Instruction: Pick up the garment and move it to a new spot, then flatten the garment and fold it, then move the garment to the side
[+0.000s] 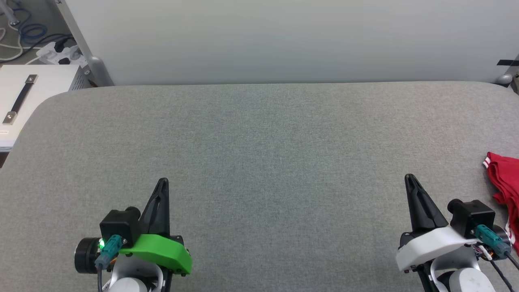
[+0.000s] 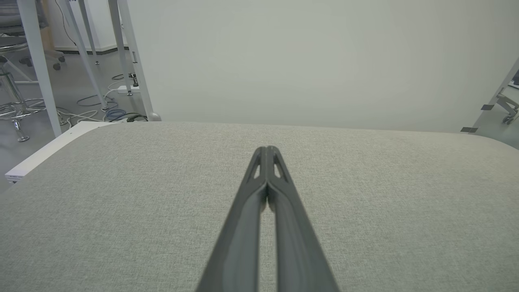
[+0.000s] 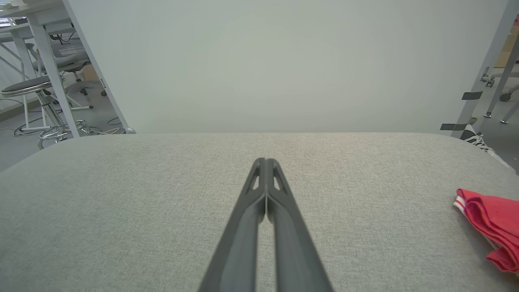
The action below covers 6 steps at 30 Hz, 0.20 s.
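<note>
The red garment (image 1: pixel 506 182) lies crumpled at the right edge of the grey padded table (image 1: pixel 259 154), partly cut off by the head view; a red-and-white striped trim shows at its upper corner. In the right wrist view the garment (image 3: pixel 492 225) sits at the far right. My right gripper (image 1: pixel 410 177) is shut with nothing in it, a short way left of the garment. My left gripper (image 1: pixel 163 181) is also shut and holds nothing, at the lower left. The left gripper (image 2: pixel 267 149) and the right gripper (image 3: pixel 265 160) show fingertips pressed together over bare table.
A pale wall panel (image 1: pixel 284 40) rises behind the table's far edge. A white cabinet (image 1: pixel 24 97) with a handle stands off the table's left corner, with cables and a power strip (image 1: pixel 61 52) on the floor behind. Stools and table legs (image 3: pixel 48 105) stand beyond the left side.
</note>
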Available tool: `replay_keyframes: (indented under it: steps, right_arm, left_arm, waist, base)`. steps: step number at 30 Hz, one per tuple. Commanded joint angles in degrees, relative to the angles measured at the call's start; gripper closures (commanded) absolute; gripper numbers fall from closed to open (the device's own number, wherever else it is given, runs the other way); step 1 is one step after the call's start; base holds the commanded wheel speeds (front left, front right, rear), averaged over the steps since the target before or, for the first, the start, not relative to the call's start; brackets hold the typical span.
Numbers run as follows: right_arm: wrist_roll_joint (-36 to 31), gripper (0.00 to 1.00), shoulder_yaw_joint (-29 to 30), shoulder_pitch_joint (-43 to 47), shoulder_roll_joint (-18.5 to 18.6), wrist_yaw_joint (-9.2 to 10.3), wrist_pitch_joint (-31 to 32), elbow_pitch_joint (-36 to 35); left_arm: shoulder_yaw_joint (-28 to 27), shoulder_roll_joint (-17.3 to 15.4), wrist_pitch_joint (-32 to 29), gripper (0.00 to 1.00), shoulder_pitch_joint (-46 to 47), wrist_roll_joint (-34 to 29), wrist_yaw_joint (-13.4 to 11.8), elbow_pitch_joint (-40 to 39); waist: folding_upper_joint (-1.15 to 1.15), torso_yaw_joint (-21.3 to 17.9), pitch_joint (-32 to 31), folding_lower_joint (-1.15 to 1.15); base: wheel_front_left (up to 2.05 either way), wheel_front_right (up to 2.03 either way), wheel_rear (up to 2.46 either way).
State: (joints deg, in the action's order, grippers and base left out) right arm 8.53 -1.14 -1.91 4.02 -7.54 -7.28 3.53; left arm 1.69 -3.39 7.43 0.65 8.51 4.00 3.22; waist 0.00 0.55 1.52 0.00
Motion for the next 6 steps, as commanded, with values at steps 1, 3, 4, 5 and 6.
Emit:
replay_keyframes:
  steps: [1,3,4,5,6]
  right_arm:
    - [-0.8,1.0,0.1,0.7,-0.2,0.03,0.4,-0.5]
    - [-1.0,1.0,0.1,0.7,-0.2,0.03,0.6,-0.6]
    - [-1.1,1.0,0.1,0.8,-0.3,0.03,0.7,-0.6]
    - [-1.3,1.0,0.2,0.8,-0.3,0.03,0.8,-0.7]
    - [-1.4,1.0,0.2,0.8,-0.3,0.03,0.9,-0.7]
  left_arm:
    - [-0.1,0.3,-0.4,1.0,-0.3,-0.7,-0.5,-0.2]
    - [-0.2,0.3,-0.7,1.0,-0.3,-1.0,-0.6,-0.3]
    - [-0.2,0.3,-0.8,1.0,-0.4,-1.1,-0.7,-0.4]
    - [-0.2,0.3,-0.9,1.0,-0.4,-1.2,-0.7,-0.4]
    - [-0.3,0.3,-1.0,1.0,-0.4,-1.4,-0.8,-0.5]
  waist:
    - [0.0,0.0,0.0,0.0]
    - [0.0,0.0,-0.1,0.0]
    - [0.0,0.0,-0.1,0.0]
    - [0.0,0.0,-0.1,0.0]
    - [0.0,-0.1,-0.2,0.0]
  base:
    - [0.0,0.0,0.0]
    - [0.0,0.0,0.0]
    - [0.0,0.0,0.0]
    - [0.0,0.0,0.0]
    - [0.0,0.0,0.0]
